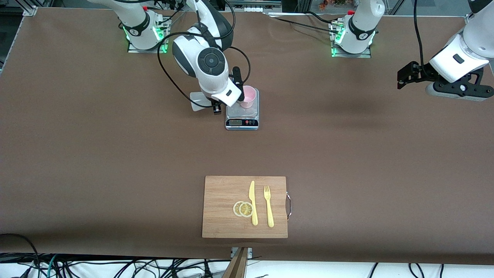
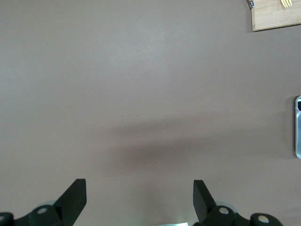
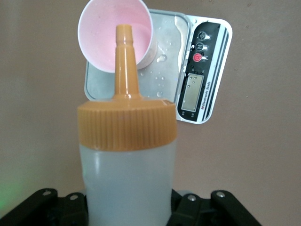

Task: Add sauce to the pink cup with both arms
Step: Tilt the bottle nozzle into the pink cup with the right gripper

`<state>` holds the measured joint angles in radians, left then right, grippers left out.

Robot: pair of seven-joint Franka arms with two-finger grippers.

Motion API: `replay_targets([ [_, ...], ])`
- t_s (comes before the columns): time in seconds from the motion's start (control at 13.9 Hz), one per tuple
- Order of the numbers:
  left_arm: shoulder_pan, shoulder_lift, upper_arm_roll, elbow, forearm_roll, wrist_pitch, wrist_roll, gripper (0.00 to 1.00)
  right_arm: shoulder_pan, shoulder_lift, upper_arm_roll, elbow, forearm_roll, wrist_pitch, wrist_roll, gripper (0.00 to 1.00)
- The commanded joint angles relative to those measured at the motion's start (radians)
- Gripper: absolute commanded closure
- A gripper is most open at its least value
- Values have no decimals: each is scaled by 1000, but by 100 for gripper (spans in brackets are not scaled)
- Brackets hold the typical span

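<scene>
The pink cup (image 1: 249, 96) (image 3: 99, 33) stands on a small digital scale (image 1: 242, 116) (image 3: 202, 70) in the middle of the table, toward the robots' bases. My right gripper (image 1: 216, 105) (image 3: 127, 209) is shut on the sauce (image 3: 127, 174), a whitish squeeze bottle whose base (image 1: 198, 102) sticks out beside the scale. Its orange nozzle (image 3: 124, 56) points at the cup's rim from beside the cup. My left gripper (image 1: 403, 77) (image 2: 139, 188) hangs open with nothing in it over bare table at the left arm's end.
A wooden cutting board (image 1: 224, 208) (image 2: 277, 16) lies near the front edge with a yellow knife (image 1: 252, 202), a yellow fork (image 1: 268, 206) and two lemon slices (image 1: 243, 209). Droplets sit on the scale's plate. Cables trail near the right arm's base.
</scene>
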<state>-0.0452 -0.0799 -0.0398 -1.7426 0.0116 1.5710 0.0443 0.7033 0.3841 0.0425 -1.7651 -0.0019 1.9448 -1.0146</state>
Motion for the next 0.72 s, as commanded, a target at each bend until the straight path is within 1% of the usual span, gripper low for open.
replay_targets([
  [0.0, 7, 17, 0, 34, -25, -19, 22, 0, 10, -4, -7, 18, -30, -40, 22, 100],
  [0.43, 5, 17, 0, 34, -25, -19, 20, 0, 33, 1, -7, 18, -72, -59, 59, 100],
  [0.65, 5, 17, 0, 34, -27, -20, 17, 0, 48, 7, -7, 18, -76, -59, 68, 100],
])
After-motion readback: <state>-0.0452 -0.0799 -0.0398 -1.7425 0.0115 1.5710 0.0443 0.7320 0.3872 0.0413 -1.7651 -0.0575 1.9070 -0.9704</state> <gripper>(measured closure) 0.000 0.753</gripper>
